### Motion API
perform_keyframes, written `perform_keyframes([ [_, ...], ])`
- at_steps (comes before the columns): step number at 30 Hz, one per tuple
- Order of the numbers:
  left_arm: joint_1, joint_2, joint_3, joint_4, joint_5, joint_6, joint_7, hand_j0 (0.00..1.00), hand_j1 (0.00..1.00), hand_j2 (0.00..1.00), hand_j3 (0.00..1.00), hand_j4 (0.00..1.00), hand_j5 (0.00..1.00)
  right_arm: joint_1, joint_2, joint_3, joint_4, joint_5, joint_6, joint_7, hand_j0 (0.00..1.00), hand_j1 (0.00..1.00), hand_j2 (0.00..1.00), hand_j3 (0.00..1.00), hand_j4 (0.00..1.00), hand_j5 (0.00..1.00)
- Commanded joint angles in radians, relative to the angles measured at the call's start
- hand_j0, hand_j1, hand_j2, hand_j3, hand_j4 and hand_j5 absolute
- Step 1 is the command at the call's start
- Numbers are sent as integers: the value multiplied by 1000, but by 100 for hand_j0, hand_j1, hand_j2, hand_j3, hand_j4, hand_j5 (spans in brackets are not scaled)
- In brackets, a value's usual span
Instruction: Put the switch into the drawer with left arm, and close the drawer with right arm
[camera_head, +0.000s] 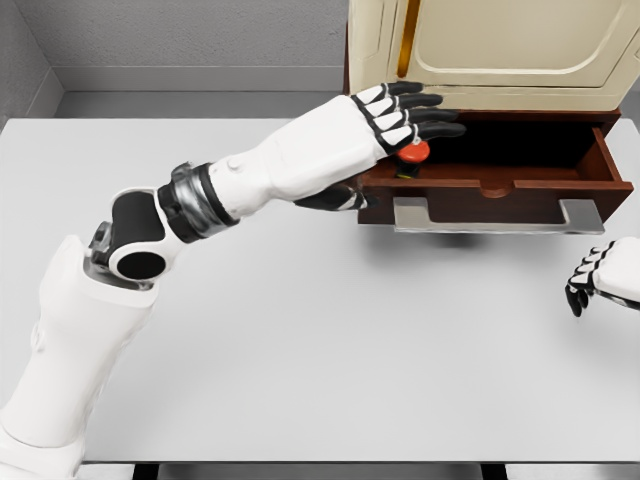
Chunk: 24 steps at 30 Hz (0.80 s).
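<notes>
Left arm: it comes in from the lower left and reaches across the table to the open drawer at the upper right
Left hand (405, 118): it hangs over the left end of the drawer, palm down, with the black fingers stretched out almost straight over the drawer's dark inside; the thumb is tucked beneath, against the drawer's front wall
Switch (414, 152): a small part with a red-orange round top shows just under the left hand's fingers, at the inner side of the drawer's front wall; whether the fingers grip it or only hover over it cannot be told
Drawer (520, 185): dark reddish-brown wood, pulled well out of the cream cabinet, with a flat grey handle (497, 216) along its front
Cabinet (500, 50): cream-coloured with a panelled door, standing at the back right of the table
Right hand (588, 277): at the right edge, low over the table, fingers loosely curled downward and holding nothing, well apart from the drawer
Table (330, 340): a pale grey flat top
</notes>
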Motion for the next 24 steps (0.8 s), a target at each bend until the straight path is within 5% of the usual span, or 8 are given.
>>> perform_keyframes([
  [1,2,98,70,-2,207,-64,0,100,100,100,100,100,100,-1,-1,-1,1,-16,0,2,28,28,28,28,28,28],
  [8,29,228,27,-2,615,-64,-6,100,100,100,100,100,100,-15,19,-2,1,-18,0,11,28,28,28,28,28,28],
  [11,-51,270,-102,-2,782,104,-52,100,100,100,100,100,100,-21,30,-1,1,-16,0,11,28,28,28,28,28,28],
  [16,-63,273,-159,0,1058,359,-164,100,100,100,100,100,100,-21,28,-1,2,-16,0,11,29,29,29,29,29,29],
  [19,-69,274,-157,-2,1100,385,-164,100,100,100,100,100,100,-21,28,-1,1,-16,0,11,29,29,29,29,29,29],
  [24,-115,287,-151,0,1314,615,-164,100,100,100,100,100,100,-21,19,1,1,-16,0,11,29,29,29,29,29,29],
])
